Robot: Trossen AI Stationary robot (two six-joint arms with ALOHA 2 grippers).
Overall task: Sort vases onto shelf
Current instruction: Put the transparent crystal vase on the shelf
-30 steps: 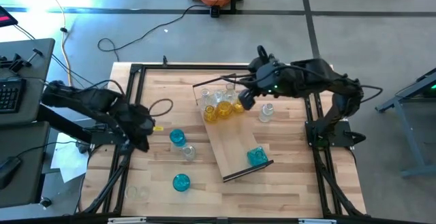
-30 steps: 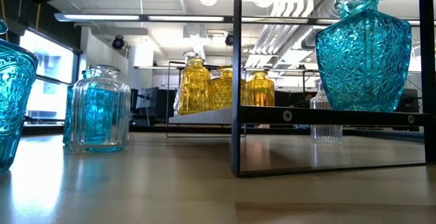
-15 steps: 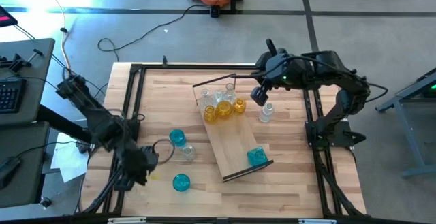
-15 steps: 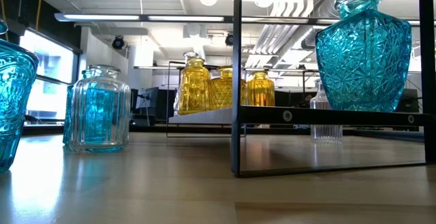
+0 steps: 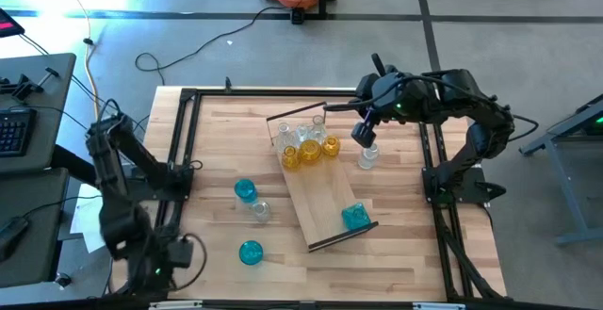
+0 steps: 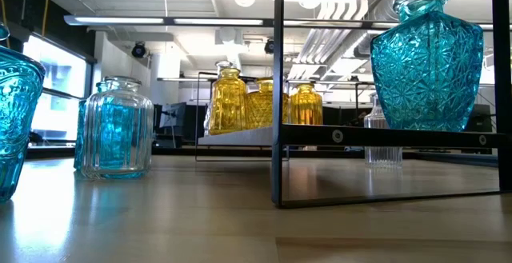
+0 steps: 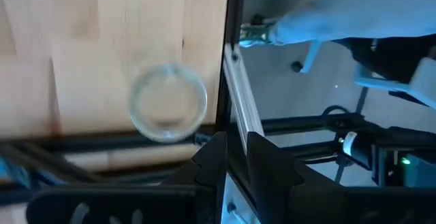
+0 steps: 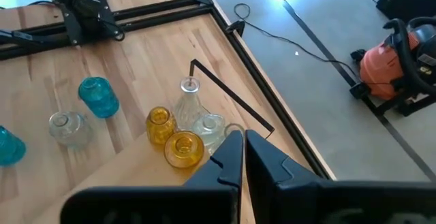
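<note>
The wooden shelf point(image 5: 322, 195) lies slanted at mid-table. Yellow and clear vases point(image 5: 307, 144) stand clustered on its far end, and they also show in the right wrist view point(image 8: 184, 148). A blue vase point(image 5: 354, 217) stands on its near end. A clear vase point(image 5: 367, 156) stands on the table right of the shelf. My right gripper point(image 5: 363, 131) hovers shut high above the table, near this vase. Two blue vases point(image 5: 245, 190) point(image 5: 251, 252) and a clear one point(image 5: 260, 211) stand left of the shelf. My left gripper point(image 5: 174, 253) is slightly open at the near-left corner, by a clear vase point(image 7: 168, 103).
A black metal frame point(image 5: 184, 131) borders the tabletop. Its rail point(image 7: 235, 108) runs right beside my left gripper. Bare wood lies along the table's near edge point(image 5: 377, 272). In the low view the blue vase point(image 6: 428, 63) at the left edge stands closest.
My left arm has swung from the table's left middle toward the near-left corner, ending over the frame rail beside a clear vase. My right gripper has moved from over the shelf's far-end cluster toward the table's right, to the lone clear vase. No vase has moved.
</note>
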